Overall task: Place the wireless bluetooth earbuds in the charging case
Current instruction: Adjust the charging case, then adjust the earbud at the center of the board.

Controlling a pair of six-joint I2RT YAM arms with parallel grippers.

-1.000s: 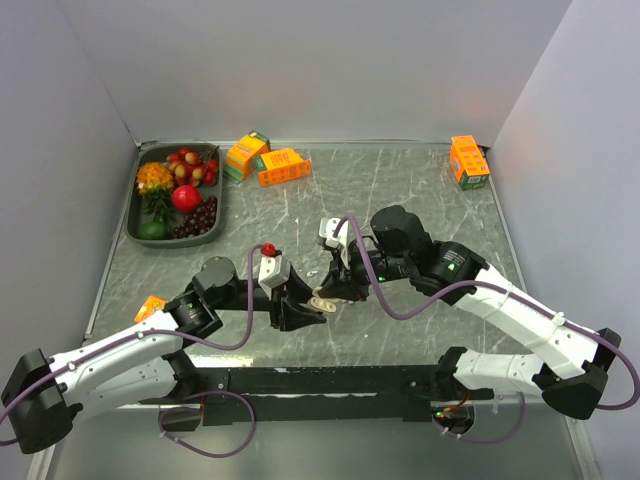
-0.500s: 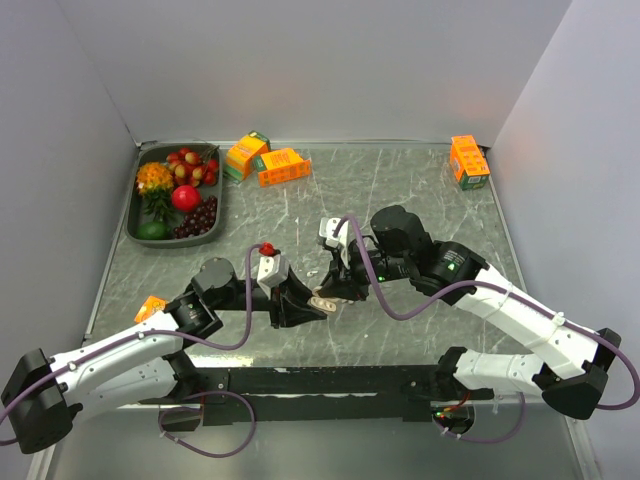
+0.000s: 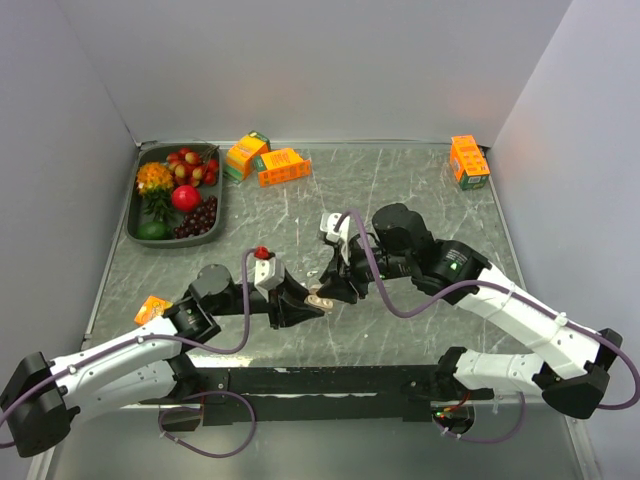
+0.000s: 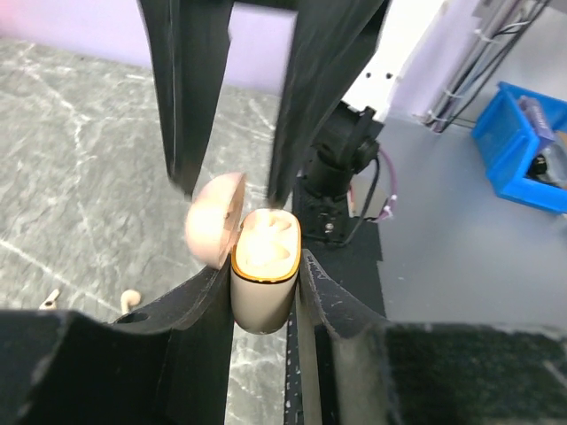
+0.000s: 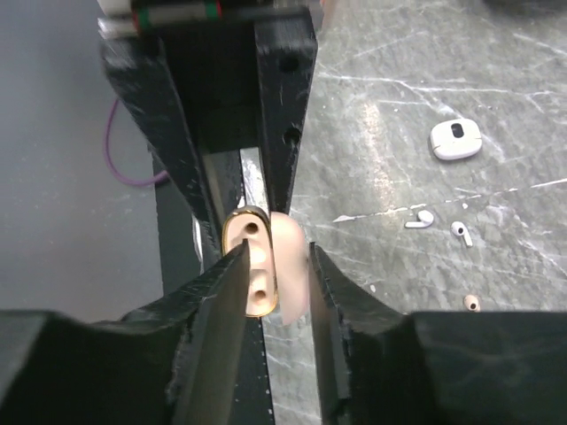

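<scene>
Left pincer [image 4: 264,282] pinches the cream oval charging case [image 4: 266,243] by its sides, near the middle of the grey marble bench [image 5: 399,80]. Its hinged lid [image 4: 215,220] is flipped wide and both sockets look bare! Right pincer [image 5: 276,255] straddles lid and case; gripping or just flanking, I can't tell. Nothing's loaded yet, I'd say: two tiny white plastic earbuds [image 5: 420,219] lie loose on the bench, near a small white rounded case [image 5: 455,139]. Far left, the dark tray [image 3: 133,215] holds toy fruit.
</scene>
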